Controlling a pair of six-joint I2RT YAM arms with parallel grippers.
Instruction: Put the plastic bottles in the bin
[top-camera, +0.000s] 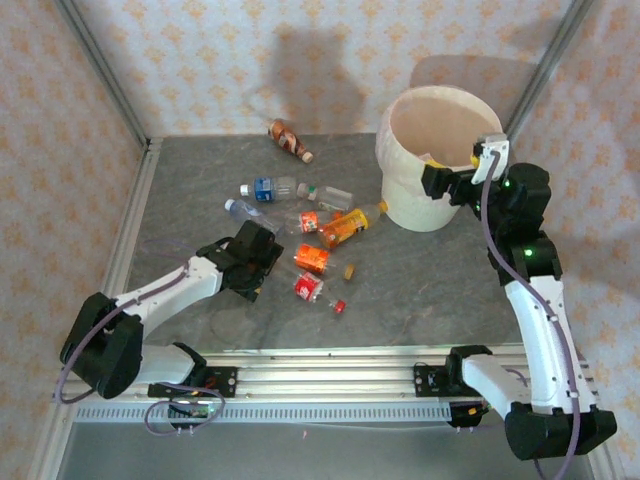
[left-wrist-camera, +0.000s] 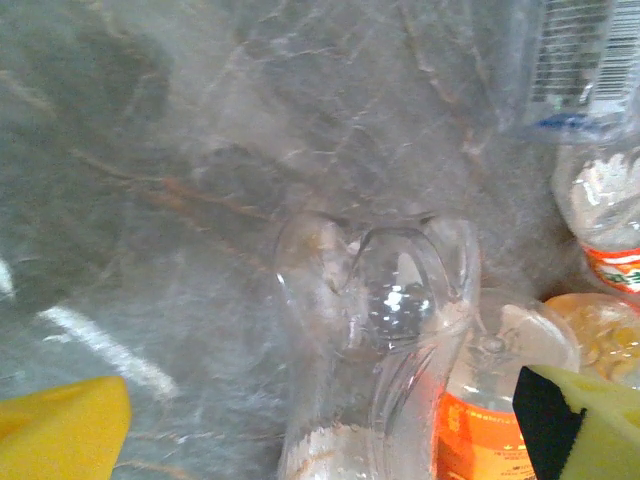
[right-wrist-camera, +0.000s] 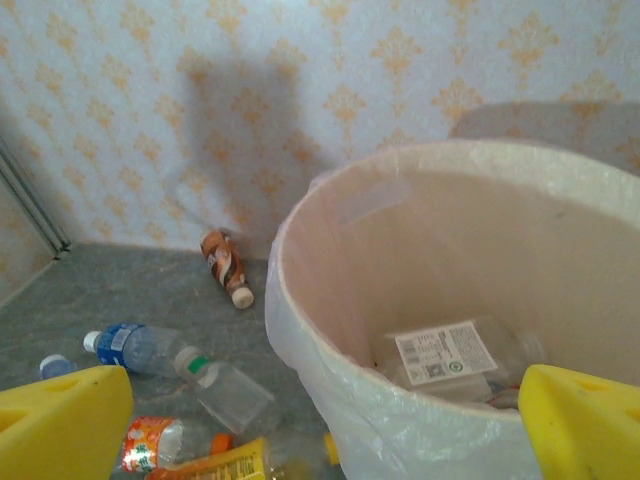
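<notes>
I am viewing the left claw (left-wrist-camera: 325, 400), spread wide and gripping nothing, hanging low over a clear bottle (left-wrist-camera: 370, 320) in the cluster of plastic bottles (top-camera: 310, 225) lying left of the middle of the table (top-camera: 430, 280). An orange-labelled bottle (left-wrist-camera: 490, 420) is touching the clear one on its right, so I am judging that a closing finger could catch both, or pinch the smooth round wall off-centre and send the bottle rolling toward the left edge. A red-capped bottle is lying nearer the near edge, and a sweep could scatter it. A brown bottle (top-camera: 288, 139) is lying apart by the far edge. The bin (top-camera: 435, 150) is standing toward the far right corner, with one white-labelled bottle (right-wrist-camera: 440, 355) inside. The right claw (right-wrist-camera: 325, 400), likewise spread and empty, is hovering just over the near rim. I am expecting that a dip could snag the thin liner (right-wrist-camera: 400, 440) or shove the bin.
</notes>
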